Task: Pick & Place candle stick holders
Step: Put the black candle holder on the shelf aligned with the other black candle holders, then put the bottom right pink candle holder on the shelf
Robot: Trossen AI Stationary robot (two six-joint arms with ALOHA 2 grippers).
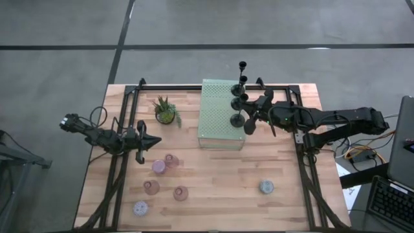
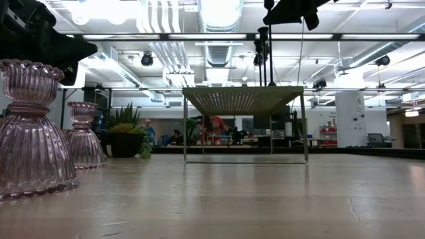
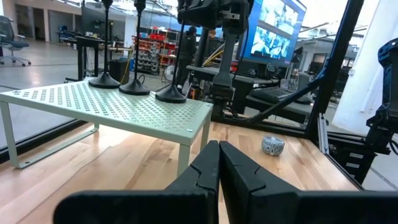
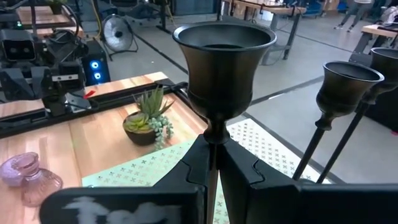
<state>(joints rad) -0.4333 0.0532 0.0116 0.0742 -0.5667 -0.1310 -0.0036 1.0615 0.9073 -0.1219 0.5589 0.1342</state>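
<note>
Three black slim-stemmed candle stick holders stand in a row on the right part of the pale green perforated stand. My right gripper is shut on the nearest one. Pink glass holders rest on their round bases at the table's near left, and two show large in the low view. Pale grey-blue holders sit at the near left and the near right. My left gripper is shut and empty, hovering left of the stand. My right gripper pinches the black holder's slim stem between its two fingers, just below the cup. The fingers come level from the table's right side and lie across the stem. The holder stands upright, and its round base looks to rest on the stand's top.
A small green potted plant stands left of the green stand. Black frame rails run along the table's left and right sides. Bare wood lies in front of the stand. People show in the room beyond the table.
</note>
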